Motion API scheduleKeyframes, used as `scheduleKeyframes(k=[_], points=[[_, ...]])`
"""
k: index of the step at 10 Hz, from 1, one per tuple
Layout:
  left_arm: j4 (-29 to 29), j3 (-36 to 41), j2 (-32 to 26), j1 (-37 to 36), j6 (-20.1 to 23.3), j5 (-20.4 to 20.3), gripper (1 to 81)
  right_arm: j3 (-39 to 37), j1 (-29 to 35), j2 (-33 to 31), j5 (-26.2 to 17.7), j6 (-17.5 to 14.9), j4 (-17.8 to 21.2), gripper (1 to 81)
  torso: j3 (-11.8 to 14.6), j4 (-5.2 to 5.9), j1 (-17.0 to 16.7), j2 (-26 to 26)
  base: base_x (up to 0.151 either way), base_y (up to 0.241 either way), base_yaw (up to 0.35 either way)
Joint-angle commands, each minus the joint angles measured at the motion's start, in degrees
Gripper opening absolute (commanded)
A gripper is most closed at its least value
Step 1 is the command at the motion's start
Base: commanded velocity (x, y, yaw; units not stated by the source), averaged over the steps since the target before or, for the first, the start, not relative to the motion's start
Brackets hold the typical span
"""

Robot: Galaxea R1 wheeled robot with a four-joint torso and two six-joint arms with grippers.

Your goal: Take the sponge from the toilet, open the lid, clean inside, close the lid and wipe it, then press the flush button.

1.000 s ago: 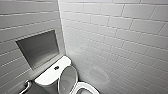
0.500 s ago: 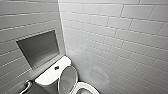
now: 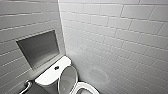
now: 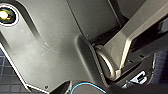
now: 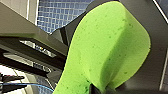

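The right gripper [image 5: 97, 89] is clenched on the green sponge [image 5: 107, 50] at its waist, with blue mosaic tiles [image 5: 57, 12] behind. Whether the left gripper is clenched cannot be told. Farther off, the white toilet [image 3: 48, 76] has its lid [image 3: 67, 78] raised, the flush button [image 3: 56, 67] on the tank top, and a recessed niche [image 3: 40, 48] in the white tiled wall [image 3: 112, 37].

A wide, matte dark-grey plate [image 4: 50, 50] with faint scratches is seen in the left wrist view. At one corner of the plate sits a round fitting [image 4: 7, 15], yellowish inside a white ring. A small dark screw [image 4: 46, 87] marks the plate's pale edge, and a thin light-blue cable [image 4: 85, 86] curves close by it. Beside the plate runs a lighter grey jointed bar [image 4: 130, 32] with a rounded hinge. The right wrist view shows an angular grey beam [image 5: 22, 27] and a fine blue wire [image 5: 37, 86].
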Motion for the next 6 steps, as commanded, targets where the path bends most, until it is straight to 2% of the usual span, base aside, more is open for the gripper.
scheduleKeyframes(k=[1, 2, 3, 4, 6], points=[[-5.76, 18.57, -11.58, 0.3, 0.12, 1.97, 81.1, 17.31, 2.67, -15.56, -1.55, 0.34, -0.48, 1.0, 0.0, 0.0, 0.0, 0.0, 0.0, 0.0, 0.0], [-5.94, 20.26, -12.74, 0.12, 0.03, 1.97, 81.1, 18.73, 3.3, -17.95, -1.55, 0.79, -0.13, 1.0, 0.0, 0.02, 0.0, 0.0, 0.0, 0.0, 0.0], [-5.94, 20.09, -12.65, -0.05, 0.03, 2.05, 81.1, 19.17, 2.95, -19.28, -2.07, 3.42, 0.76, 1.0, 0.0, 0.0, 0.0, 0.0, 0.0, 0.0, 0.0], [-5.94, 20.0, -12.39, -0.05, 0.03, 2.05, 81.1, 18.99, 2.33, -20.07, -3.3, 6.59, -0.39, 1.0, 0.0, 0.02, 0.0, 0.0, 0.0, 0.0, 0.0], [-5.94, 20.09, -12.39, -0.58, 0.03, 2.14, 81.1, 19.25, 2.24, -21.47, -7.26, 6.33, -1.09, 1.0, 0.0, 0.02, 0.0, 0.0, 0.0, 0.0, 0.0]])
